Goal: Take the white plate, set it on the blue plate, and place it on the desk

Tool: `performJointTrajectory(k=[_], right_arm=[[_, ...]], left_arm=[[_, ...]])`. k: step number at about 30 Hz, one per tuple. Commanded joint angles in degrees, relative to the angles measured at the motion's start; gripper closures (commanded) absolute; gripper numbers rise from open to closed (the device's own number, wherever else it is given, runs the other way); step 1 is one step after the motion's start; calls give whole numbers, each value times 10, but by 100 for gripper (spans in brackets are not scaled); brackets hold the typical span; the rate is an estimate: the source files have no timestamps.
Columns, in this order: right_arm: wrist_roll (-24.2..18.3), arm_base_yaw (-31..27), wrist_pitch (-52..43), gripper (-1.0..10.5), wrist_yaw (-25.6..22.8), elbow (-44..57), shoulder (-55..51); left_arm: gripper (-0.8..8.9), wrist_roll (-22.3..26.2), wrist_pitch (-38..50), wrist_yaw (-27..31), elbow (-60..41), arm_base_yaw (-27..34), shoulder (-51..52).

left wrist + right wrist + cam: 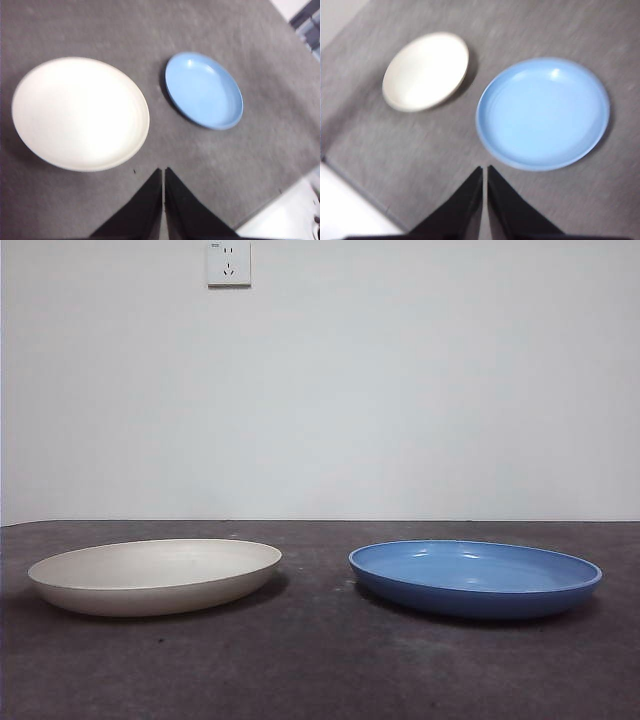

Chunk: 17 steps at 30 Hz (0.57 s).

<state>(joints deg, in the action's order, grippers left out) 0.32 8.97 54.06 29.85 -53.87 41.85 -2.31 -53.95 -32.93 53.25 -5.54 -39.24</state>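
The white plate lies flat on the desk at the left. The blue plate lies flat at the right, a gap apart from it. Both plates are empty. In the left wrist view the white plate is large and near, the blue plate beyond it. My left gripper is shut and empty, high above the desk, short of the white plate. In the right wrist view the blue plate is near, the white plate farther. My right gripper is shut and empty, high above the desk.
A pale wall with a socket stands behind the desk. The desk's edge and a white surface beyond it show in the left wrist view and in the right wrist view. Neither arm shows in the front view.
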Motion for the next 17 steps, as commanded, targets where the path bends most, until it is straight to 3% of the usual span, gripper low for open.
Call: performJointTrajectory(k=[1,7,9,14,17], right_arm=[[-12,16,12,936,2,-12,8],[-11,28,17,934,2,-12,7],[-10,28,17,920,1,-12,7],[-7,28,17,563,1,-12,7],[-7,28,17,512,1,-12,7]], left_arm=[[804,19,-3,-2,11,-7,-4],[799,18,-4,-1,11,-10,-4],[745,17,-5,-1,11,-10,-4],[450,12,-6,-1,11,-10,-4],[376,4,-7,-1,11,-10,-4]])
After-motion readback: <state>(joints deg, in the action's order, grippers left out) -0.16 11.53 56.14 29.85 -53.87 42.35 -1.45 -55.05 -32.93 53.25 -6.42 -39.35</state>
